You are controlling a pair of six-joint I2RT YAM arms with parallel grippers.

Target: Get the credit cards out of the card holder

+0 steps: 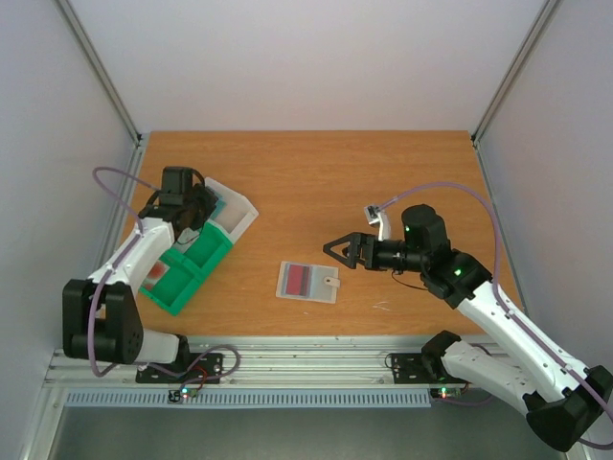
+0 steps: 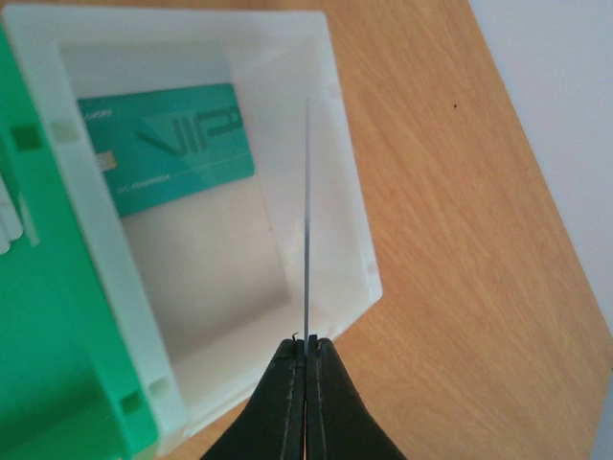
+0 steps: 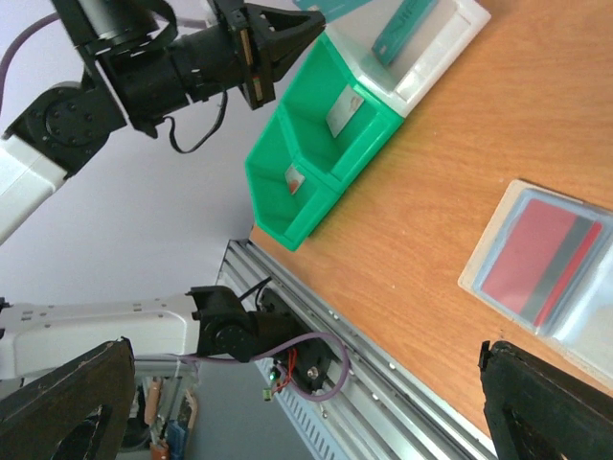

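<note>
Currently the left end effector [image 2: 306,347] pinches a thin edge-on card [image 2: 306,211] over a white plastic box [image 2: 351,225]. The right end effector [image 1: 337,251], wide open, hovers beside the pale translucent card holder [image 1: 328,284], red card [image 1: 301,279] inside, near the tabletop [image 1: 316,177]'s near edge.

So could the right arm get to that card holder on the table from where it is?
Probably yes. The right gripper hangs open beside the card holder, only bare table between them; the left gripper is away over the white box, pinching a card.
</note>
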